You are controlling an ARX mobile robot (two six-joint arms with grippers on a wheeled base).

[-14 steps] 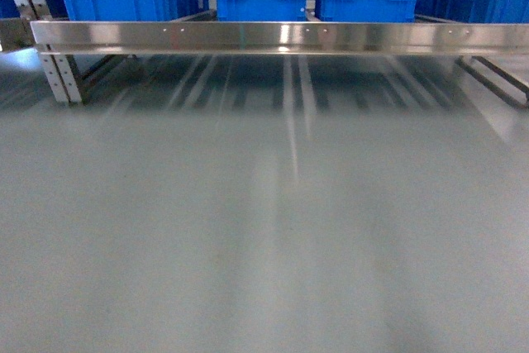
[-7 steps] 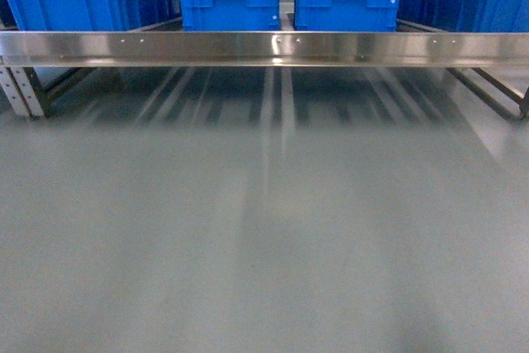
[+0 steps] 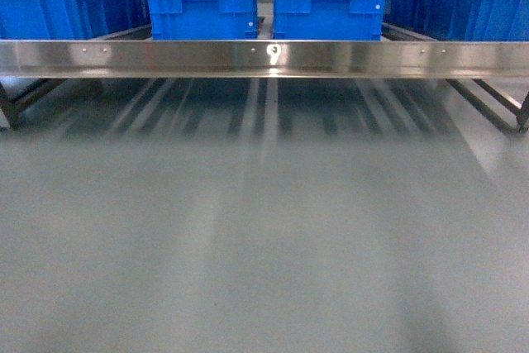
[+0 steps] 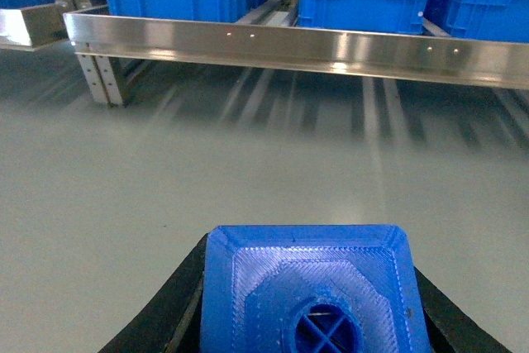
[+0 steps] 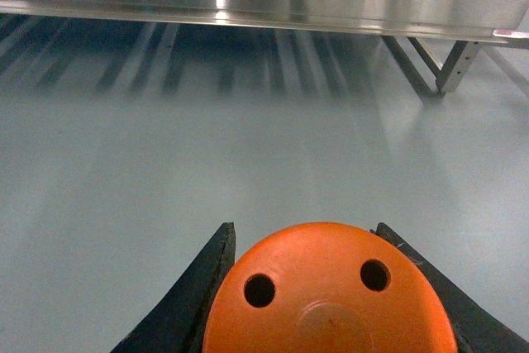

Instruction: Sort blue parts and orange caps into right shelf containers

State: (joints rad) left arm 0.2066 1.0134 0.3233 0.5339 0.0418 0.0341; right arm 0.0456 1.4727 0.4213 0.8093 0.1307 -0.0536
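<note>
**Grey floor, steel rail, and both grippers loaded**

A smooth grey floor (image 3: pixel 264 237) stretches to a low shelf fronted by a long polished steel rail (image 3: pixel 264 57), which mirrors pale streaks onto the floor below it. Behind the rail sit the blue crates (image 3: pixel 201 10), ribbed and thick-rimmed, two facing the head camera squarely with a narrow gap between them and others angled off at either side. Slanted steel braces (image 3: pixel 496 105) hold the shelf up at the right end; the left wrist view shows a perforated upright leg (image 4: pixel 97 80) at the shelf's left end. The rail runs across the whole width between the robot and the crates.

In the left wrist view the left gripper (image 4: pixel 310 312) has its dark fingers (image 4: pixel 178 295) pressed on both flanks of a blue part (image 4: pixel 310 287), whose face shows a round recess with a cross inside. In the right wrist view the right gripper (image 5: pixel 318 303) clamps an orange cap (image 5: pixel 326 295), two small holes visible in its flat top, between black fingers (image 5: pixel 207 279). Both pieces hang above bare floor, well short of the crates.

Compared with a second ago, the shelf has slid leftward in the head view: the left leg has almost left the frame, and the two central crates sit further left and lower.
</note>
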